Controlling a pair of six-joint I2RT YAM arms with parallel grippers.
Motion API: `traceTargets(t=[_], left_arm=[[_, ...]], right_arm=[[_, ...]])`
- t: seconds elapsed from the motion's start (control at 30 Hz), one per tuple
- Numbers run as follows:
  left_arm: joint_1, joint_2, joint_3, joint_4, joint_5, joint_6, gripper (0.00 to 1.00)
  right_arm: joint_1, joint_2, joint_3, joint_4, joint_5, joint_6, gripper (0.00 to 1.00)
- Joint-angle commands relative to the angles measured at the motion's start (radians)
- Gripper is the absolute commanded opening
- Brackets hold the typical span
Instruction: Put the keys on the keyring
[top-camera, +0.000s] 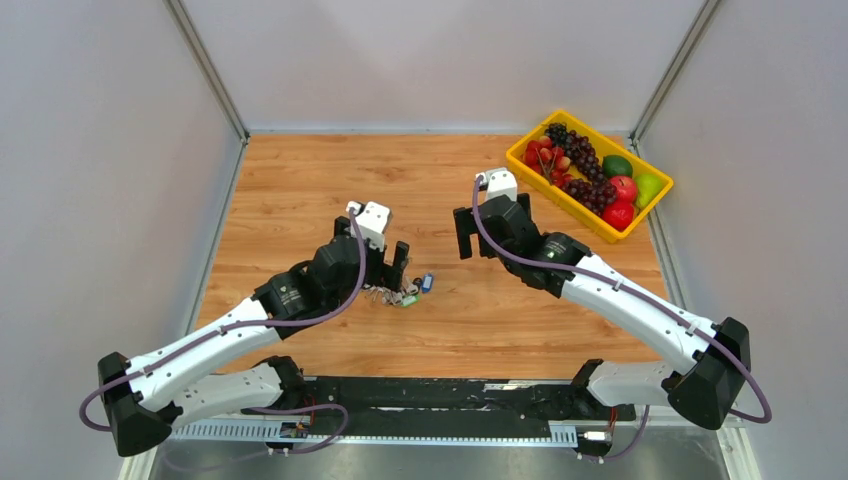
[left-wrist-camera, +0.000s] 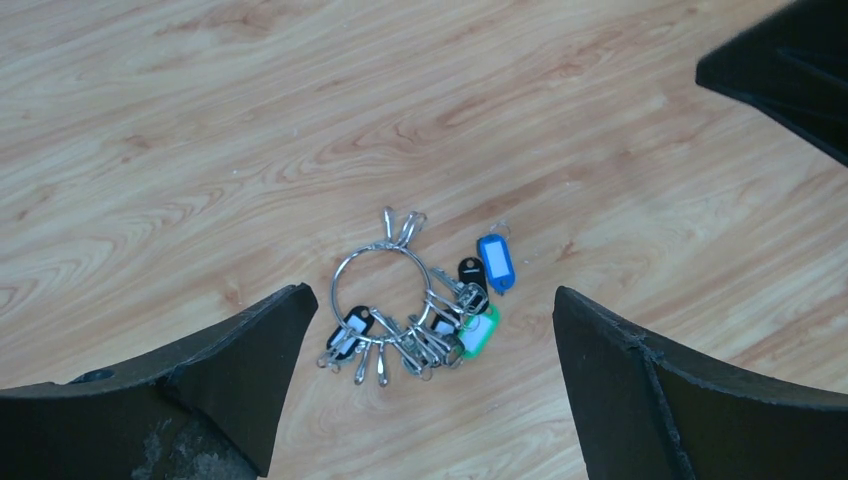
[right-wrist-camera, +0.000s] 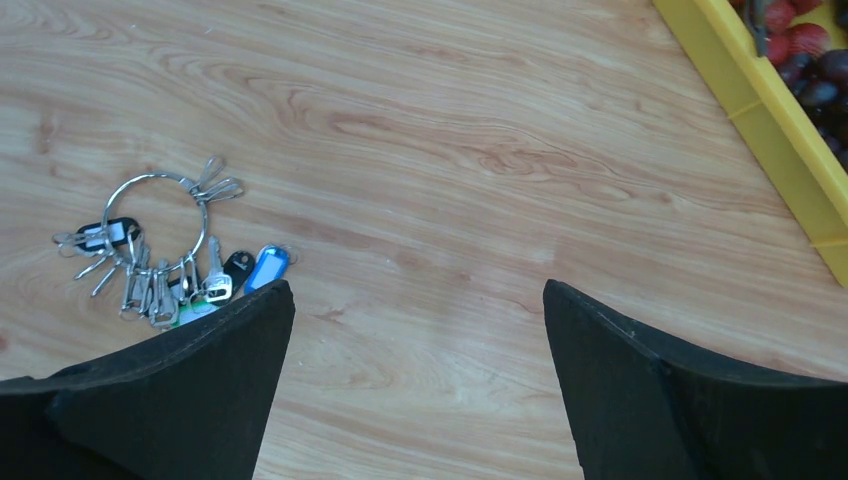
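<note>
Left gripper (left-wrist-camera: 432, 300): black fingers spread wide, nothing held, hanging above the bunch. Right gripper (right-wrist-camera: 417, 288): also wide apart and empty, off to the side, nearer the yellow plastic fruit basket (right-wrist-camera: 775, 125).

Thin round silver wire keyring (left-wrist-camera: 334, 285) lies flat on the wooden tabletop (left-wrist-camera: 200, 120) between the two arms, closer to the left one. Small silvery keys (left-wrist-camera: 415, 340) with black and green tags crowd its lower arc. Blue-tagged key (left-wrist-camera: 495, 263) lies just beside the ring, on its outer side.

Step in hand, by my judgement: taking hold of the ring. Best done on the bare upper-left stretch of wire, away from the tangle. Pinch across the wire so the ring lifts without dragging the keys, and leave the blue tag to the right arm.

Hard to make out:
- Cannot tell whether the blue-tagged key is threaded or loose.
- The ring's split is not visible.
- The keys overlap too much to count.
- From overhead, the left wrist covers part of the ring.
</note>
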Motion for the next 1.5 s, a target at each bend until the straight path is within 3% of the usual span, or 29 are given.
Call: traceTargets(t=[0.0,0.27,0.4,0.67,0.83,0.93,1.07,1.27,1.37,1.47], left_arm=[[0.001,0.016,0.008,0.001,-0.127,-0.094,1.0],[0.195,0.099,-0.076,0.02,-0.017,-0.239,0.99],[0.288,0.13,-0.128,0.073,0.033,-0.271,0.9],[0.319,0.21,-0.178,0.141,0.047,-0.302,0.7],[0.328,0.202,-0.215,0.156,0.043,-0.317,0.58],[0.338,0.185,-0.243,0.158,0.043,-0.334,0.5],[0.343,0.147,-0.282,0.174,0.053,-0.346,0.52],[0.342,0.067,-0.344,0.208,0.065,-0.347,0.57],[0.342,0.04,-0.364,0.219,0.086,-0.344,0.67],[0.343,0.025,-0.378,0.238,0.105,-0.344,0.7]], right_arm=[[0.003,-0.003,0.011,0.076,-0.114,-0.052,1.0],[0.004,0.099,-0.003,0.122,-0.214,-0.031,0.98],[0.004,0.104,-0.03,0.15,-0.295,-0.02,0.97],[0.003,0.192,-0.016,0.28,-0.349,-0.031,0.93],[-0.001,0.295,0.016,0.357,-0.398,-0.04,0.83],[-0.004,0.364,0.064,0.372,-0.449,-0.115,0.68],[-0.017,0.44,0.098,0.397,-0.509,-0.251,0.62],[-0.056,0.457,0.052,0.486,-0.668,-0.452,0.66],[-0.097,0.472,0.058,0.483,-0.786,-0.511,0.65],[-0.127,0.502,0.073,0.475,-0.864,-0.56,0.62]])
